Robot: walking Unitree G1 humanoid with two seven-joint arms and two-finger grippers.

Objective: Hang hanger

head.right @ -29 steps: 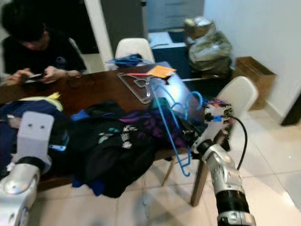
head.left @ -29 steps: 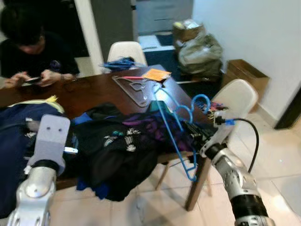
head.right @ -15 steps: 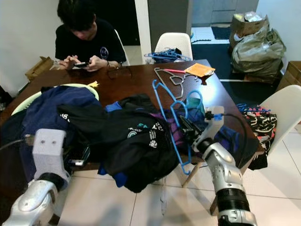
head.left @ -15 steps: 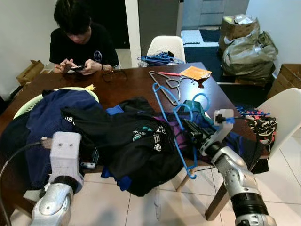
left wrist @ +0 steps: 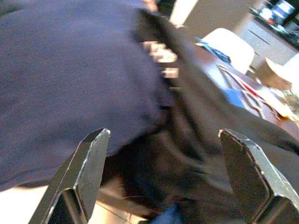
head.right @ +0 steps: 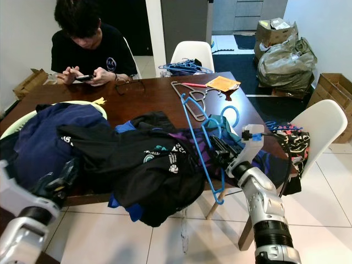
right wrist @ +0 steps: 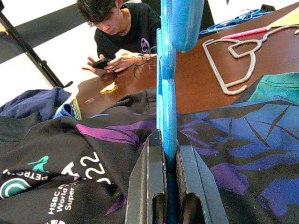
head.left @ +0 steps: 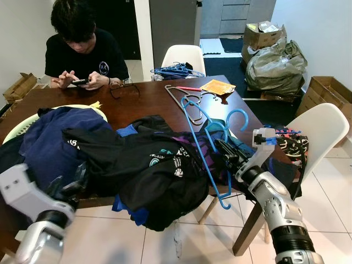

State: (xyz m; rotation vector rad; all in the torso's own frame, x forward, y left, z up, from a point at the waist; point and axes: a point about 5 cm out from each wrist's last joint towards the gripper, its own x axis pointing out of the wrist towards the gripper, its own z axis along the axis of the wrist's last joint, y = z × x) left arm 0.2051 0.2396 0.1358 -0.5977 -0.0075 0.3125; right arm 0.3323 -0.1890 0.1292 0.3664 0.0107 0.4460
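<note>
My right gripper [head.left: 224, 153] is shut on the shoulder of a blue plastic hanger [head.left: 211, 144], which stands tilted upright over the table's right edge. In the right wrist view the fingers [right wrist: 148, 182] clamp the blue hanger [right wrist: 167, 93] between them. A pile of clothes lies on the dark wooden table [head.left: 144, 102]: a black printed garment [head.left: 159, 170] and a navy one [head.left: 49, 144]. My left gripper [left wrist: 163, 140] is open in front of the navy and black cloth, low at the table's near left corner [head.left: 69, 190].
A person [head.left: 80, 47] sits at the far side of the table, looking at a phone. A grey hanger [head.left: 184, 102] and an orange packet [head.left: 216, 87] lie on the table. Blue hangers [head.left: 176, 70] rest on the far white chair. Another white chair [head.left: 324, 127], bags [head.left: 275, 60] and a box [head.left: 329, 91] stand on the right.
The camera has swung left and steadied. My left arm has dropped lower and to the left beside the clothes pile. The right gripper still holds the blue hanger in the same place.
</note>
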